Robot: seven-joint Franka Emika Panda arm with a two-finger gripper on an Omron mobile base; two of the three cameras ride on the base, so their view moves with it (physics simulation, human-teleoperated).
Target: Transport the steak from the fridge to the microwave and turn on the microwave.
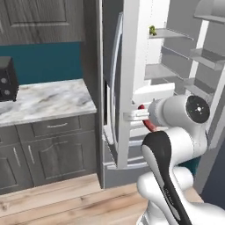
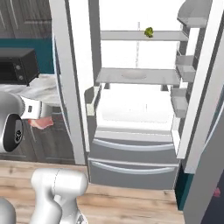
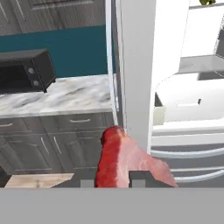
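Fingers (image 3: pixel 113 183) closed narrow on the steak (image 3: pixel 124 162). In the hand view the pink-red slab rises from between the two dark tips at the bottom edge and fills the lower centre, with paler marbling on its right side.

Steak is outside the fridge (image 2: pixel 135 109), held in the air in front of the edge of the fridge's left door. In the left base view a red sliver of it (image 1: pixel 147 123) shows just past the white wrist, against the door edge. In the right base view it (image 2: pixel 41 123) hangs below the wrist, left of the open door, in front of the dark lower cabinets (image 1: pixel 48 149).

Fridge stands open: pale grey shelves, white drawer, door bins on the right-hand door. A small green leafy vegetable (image 2: pixel 149 32) sits on the top shelf; the same item shows in the left base view (image 1: pixel 152 30).

Microwave (image 3: pixel 24 71) sits on the marble table (image 3: pixel 61 96), left of the fridge, door shut, against the teal wall. It is well apart from the steak. Its corner shows at the left edge of the left base view (image 1: pixel 8 79) and at upper left of the right base view (image 2: pixel 17 65).

Wood floor (image 1: pixel 52 197) below the cabinets.
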